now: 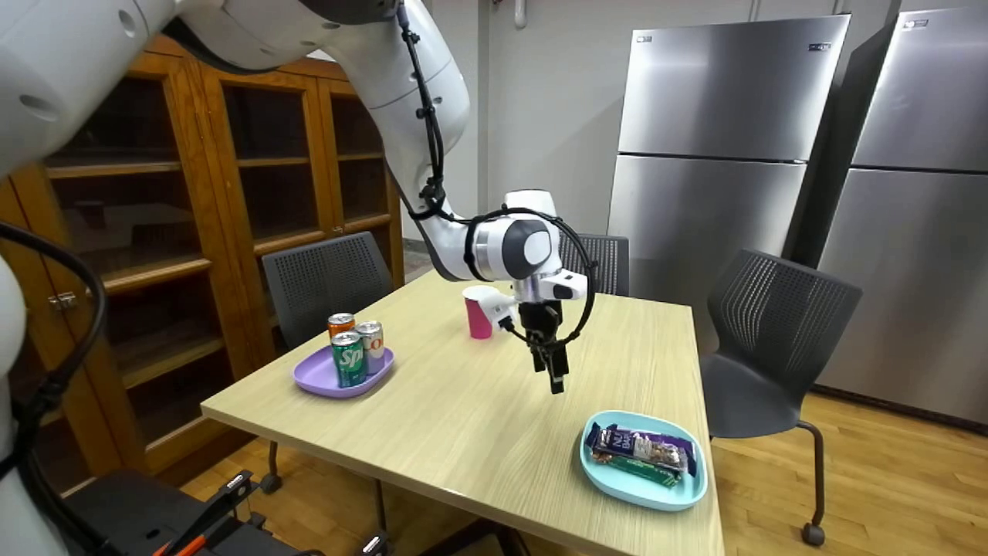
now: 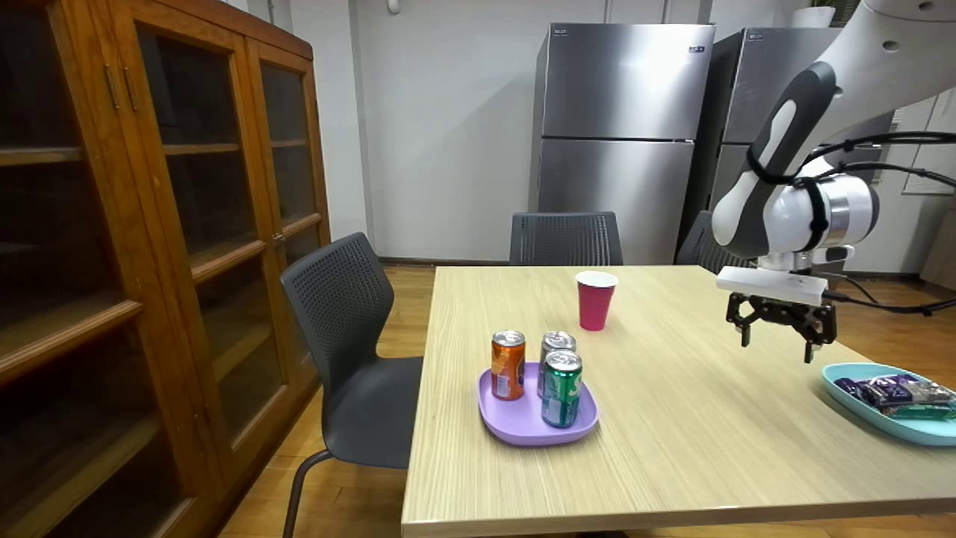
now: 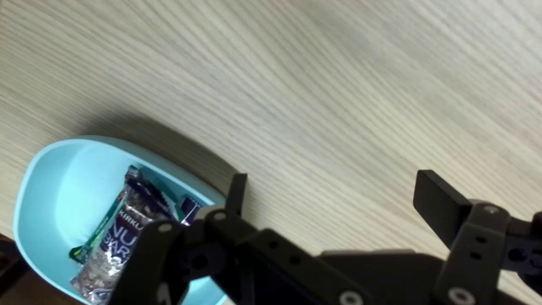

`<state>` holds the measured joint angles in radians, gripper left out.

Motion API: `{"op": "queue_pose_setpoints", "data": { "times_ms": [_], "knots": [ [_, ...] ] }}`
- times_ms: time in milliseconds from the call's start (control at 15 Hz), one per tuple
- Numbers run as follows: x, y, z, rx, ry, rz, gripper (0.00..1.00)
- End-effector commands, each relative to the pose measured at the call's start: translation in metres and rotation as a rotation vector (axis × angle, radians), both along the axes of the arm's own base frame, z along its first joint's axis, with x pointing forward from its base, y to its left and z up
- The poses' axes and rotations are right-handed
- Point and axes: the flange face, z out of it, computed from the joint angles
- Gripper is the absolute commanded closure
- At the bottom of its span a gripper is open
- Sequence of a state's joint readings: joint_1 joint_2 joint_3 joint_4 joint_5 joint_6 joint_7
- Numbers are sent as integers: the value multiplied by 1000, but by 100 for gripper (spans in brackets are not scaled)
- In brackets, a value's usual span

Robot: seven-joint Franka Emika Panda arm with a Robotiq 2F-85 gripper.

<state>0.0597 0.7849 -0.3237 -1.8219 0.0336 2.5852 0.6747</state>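
Presently, in an exterior view, my gripper (image 1: pixel 549 377) points down over the table (image 1: pixel 478 409), near the pale blue tray (image 1: pixel 644 496). All of that tray fits this picture, and in it the purple snack bar (image 1: pixel 639 445) lies on a green-wrapped bar (image 1: pixel 648 469). Its long axis runs mostly left to right, the left end on the gripper's side, the right end dipping a little. From this angle I can't read how far the tool is spread, and a white bracket (image 1: pixel 499 306) hides part of the pink cup (image 1: pixel 478 327).

In an exterior view with the orange can (image 2: pixel 508 368) standing nearly whole on the purple tray (image 2: pixel 515 431), I get the cup in full but miss the end of the blue tray. The two fingers (image 2: pixel 745 336) show well apart.

Looking from the wrist, I see that wide spread plainly, wood grain showing between the fingertips. The snack bar sits lower left, partly behind a finger; its white lettering (image 3: pixel 120 235) reads "NU" and "BAR". There the long axis runs steeply, from a crimped end by the tray wall down and leftward.
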Motion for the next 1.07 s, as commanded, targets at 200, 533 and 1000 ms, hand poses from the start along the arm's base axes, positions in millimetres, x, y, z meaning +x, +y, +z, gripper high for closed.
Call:
{"op": "queue_pose_setpoints", "data": {
  "times_ms": [200,533,1000],
  "knots": [
    [6,69,0,21,82,242,0],
    [6,110,-7,71,88,369,0],
    [3,146,-10,78,111,459,0]
  ]
}}
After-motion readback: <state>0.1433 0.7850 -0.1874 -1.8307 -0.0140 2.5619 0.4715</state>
